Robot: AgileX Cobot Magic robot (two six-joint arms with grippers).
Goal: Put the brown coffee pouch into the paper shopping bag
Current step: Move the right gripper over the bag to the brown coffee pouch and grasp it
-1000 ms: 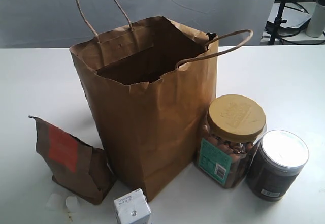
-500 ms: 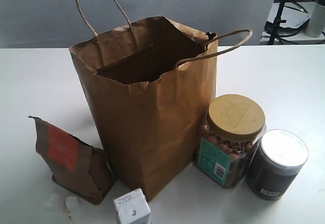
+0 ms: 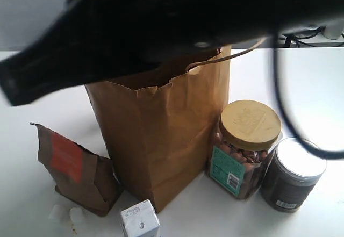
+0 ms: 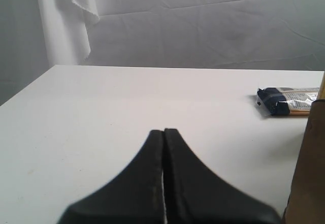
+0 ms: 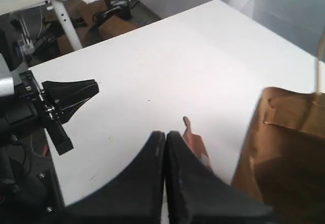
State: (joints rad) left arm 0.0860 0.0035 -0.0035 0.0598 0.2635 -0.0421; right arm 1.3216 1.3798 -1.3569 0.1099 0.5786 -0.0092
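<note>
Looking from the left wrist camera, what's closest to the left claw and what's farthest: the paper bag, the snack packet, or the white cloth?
1. Paper shopping bag: close beside the left claw.
2. Snack packet: farther out on the table, past the bag.
3. White cloth: hanging behind the table's far edge.

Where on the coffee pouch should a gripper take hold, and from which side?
Probably the folded top edge, from above. The pouch stands upright with its base right beside the bag, and a white carton sits near its base. The top is thin, flat and clear of both.
</note>
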